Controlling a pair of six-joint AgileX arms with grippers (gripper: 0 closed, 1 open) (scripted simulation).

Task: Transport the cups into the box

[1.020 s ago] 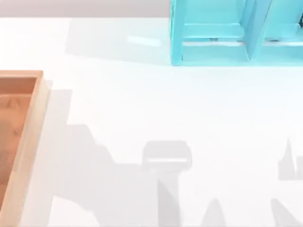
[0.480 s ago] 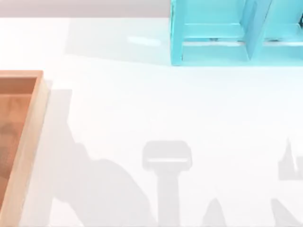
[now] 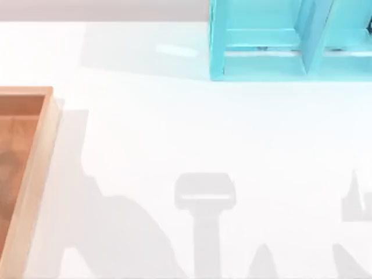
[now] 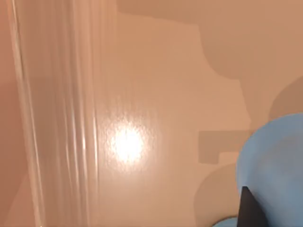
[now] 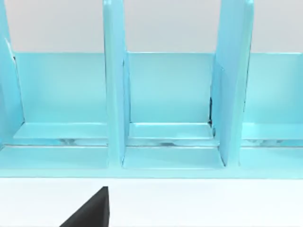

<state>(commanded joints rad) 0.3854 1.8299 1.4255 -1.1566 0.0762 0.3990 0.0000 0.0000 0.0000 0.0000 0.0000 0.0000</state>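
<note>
Box point(image 3: 35, 168) at the table's point(image 3: 174, 133) left edge, my left gripper over its floor, cup point(image 4: 274, 165) by my fingertip point(image 4: 248, 213), grip unclear, shelf point(image 5: 165, 94) facing my right wrist.

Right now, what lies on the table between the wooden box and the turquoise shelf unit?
In the top view, the stretch of white table between the box and the shelf unit is bare of objects; it carries grey shadows.
</note>
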